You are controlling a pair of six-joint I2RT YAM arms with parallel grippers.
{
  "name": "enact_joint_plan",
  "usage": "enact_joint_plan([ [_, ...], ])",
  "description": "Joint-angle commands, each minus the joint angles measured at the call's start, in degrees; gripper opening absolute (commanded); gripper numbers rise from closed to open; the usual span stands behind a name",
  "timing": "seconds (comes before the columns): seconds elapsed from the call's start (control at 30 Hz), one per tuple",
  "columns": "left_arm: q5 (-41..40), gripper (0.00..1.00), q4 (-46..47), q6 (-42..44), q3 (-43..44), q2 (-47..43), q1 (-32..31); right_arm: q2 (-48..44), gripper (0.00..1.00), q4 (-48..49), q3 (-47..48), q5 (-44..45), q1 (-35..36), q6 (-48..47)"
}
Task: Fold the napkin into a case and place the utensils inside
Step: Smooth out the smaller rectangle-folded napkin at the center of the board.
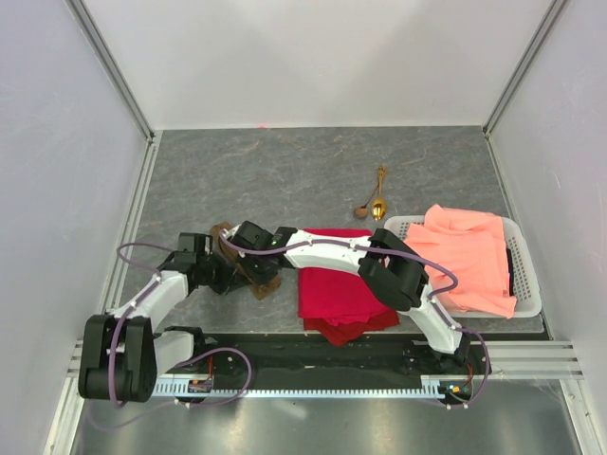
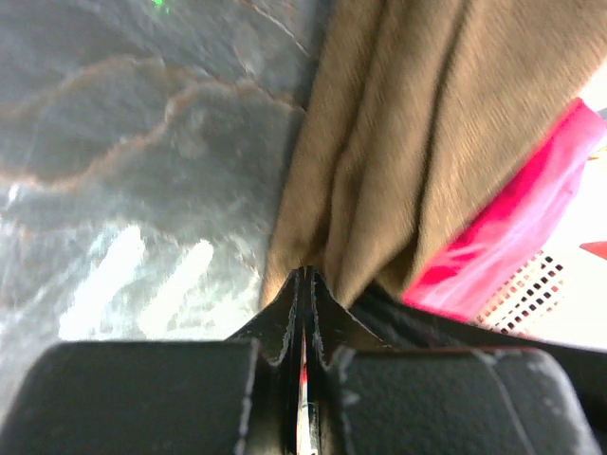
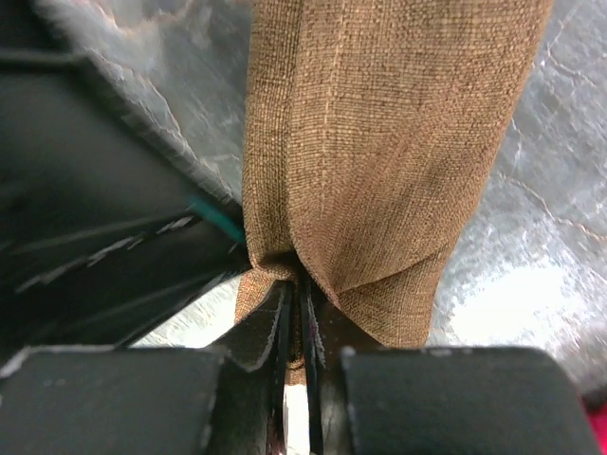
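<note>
Black fingers of the left gripper [image 2: 303, 284] sit pressed together at the bottom of the left wrist view, and a pinch of the napkin [image 2: 398, 142] runs out from their tips. The right gripper [image 3: 296, 294] is likewise clamped on the same cloth, with a fold of the weave tucked between its jaws. From above, the napkin is a long, narrow folded strip between the two grippers at the near left of the desk [image 1: 285, 171], just beside the red cloth [image 1: 337, 275]. Whether it hangs clear of the desk or drags on it I cannot tell.

No case has been formed yet, so the job looks to be partway through folding the cloth, which is already in a narrow strip. To do that well, the grippers should probably draw apart until the fabric is flat and taut. They should then lay it on bare desk to the left, away from the red cloth, so the two do not catch. Both pinches are thin and could slip under a hard pull.

Farther off, the utensils [image 1: 375, 199] lie together near the middle of the desk, well apart from the napkin. An orange cloth [image 1: 469, 256] fills the white basket [image 1: 526, 284] on the right.
</note>
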Motion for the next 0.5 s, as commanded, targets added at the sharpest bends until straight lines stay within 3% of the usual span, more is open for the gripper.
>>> enact_joint_plan([
  [0.0,-1.14,0.02,-7.11,1.69,5.26,-5.02,0.28,0.03,0.14,4.71,-3.79,-2.64,-1.01,1.89],
  [0.2,-5.89,0.07,-14.77,6.36,14.75,-8.63,5.98,-1.38,0.19,6.73,-5.64,-4.31,-1.54,1.46],
  [0.47,6.41,0.04,-4.17,8.30,18.90,8.66,7.75,-2.43,0.21,8.23,-7.31,-5.01,-1.63,2.42],
])
